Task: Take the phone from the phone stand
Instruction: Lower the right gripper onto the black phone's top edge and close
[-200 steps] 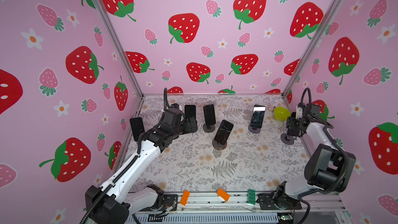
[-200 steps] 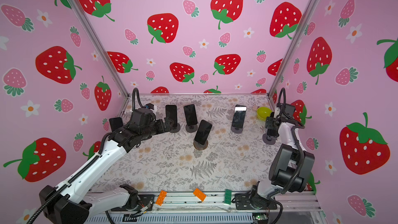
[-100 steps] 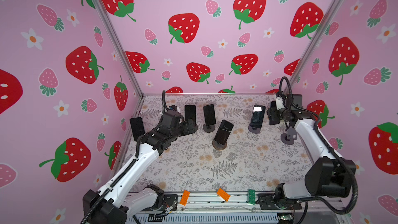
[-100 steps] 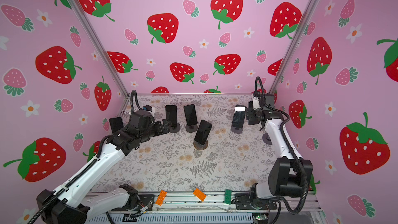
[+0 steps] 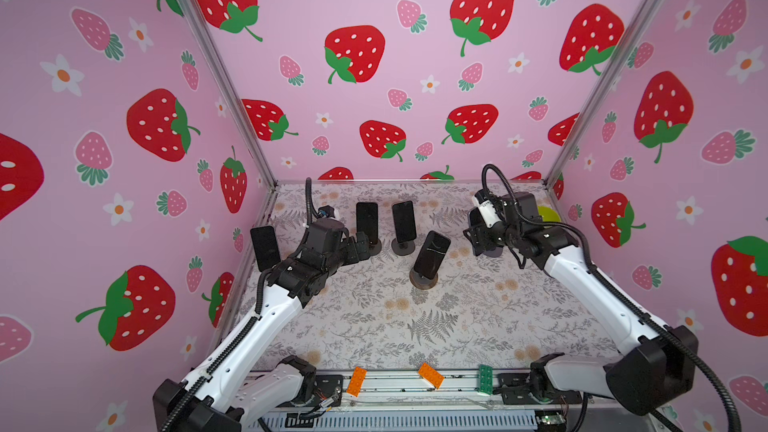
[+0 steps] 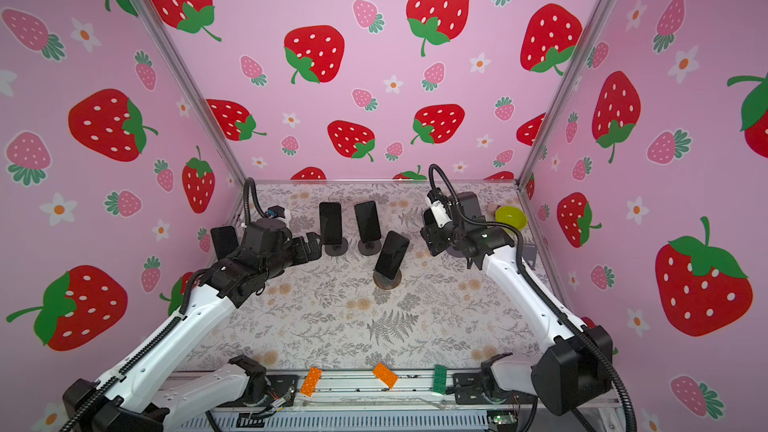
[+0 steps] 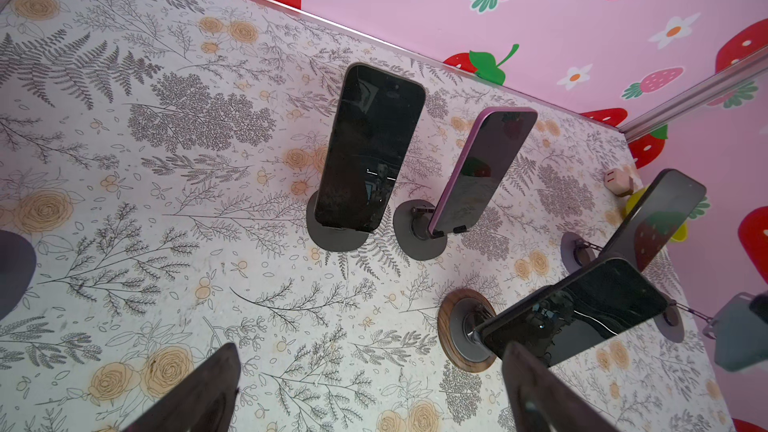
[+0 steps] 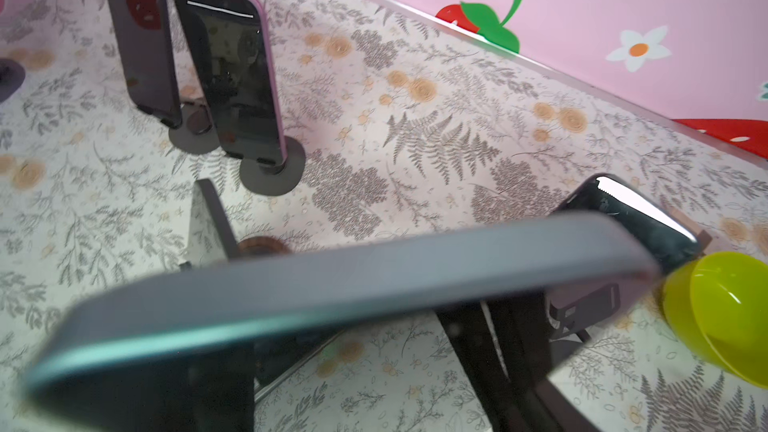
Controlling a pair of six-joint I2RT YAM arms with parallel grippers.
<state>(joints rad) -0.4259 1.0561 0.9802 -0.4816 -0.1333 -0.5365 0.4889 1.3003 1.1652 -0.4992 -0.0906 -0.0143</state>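
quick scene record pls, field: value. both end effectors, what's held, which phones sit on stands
left end effector: open, empty, close to the black glossy phone
right end effector: shut on the grey-green matte phone
on stands: black glossy phone on round dark stand; purple-cased phone; tilted black phone on wood-ringed stand
left wall: upright black phone, stand not visible
other: yellow-green plastic bowl back right; orange toy brick on front rail
task: one phone in hand
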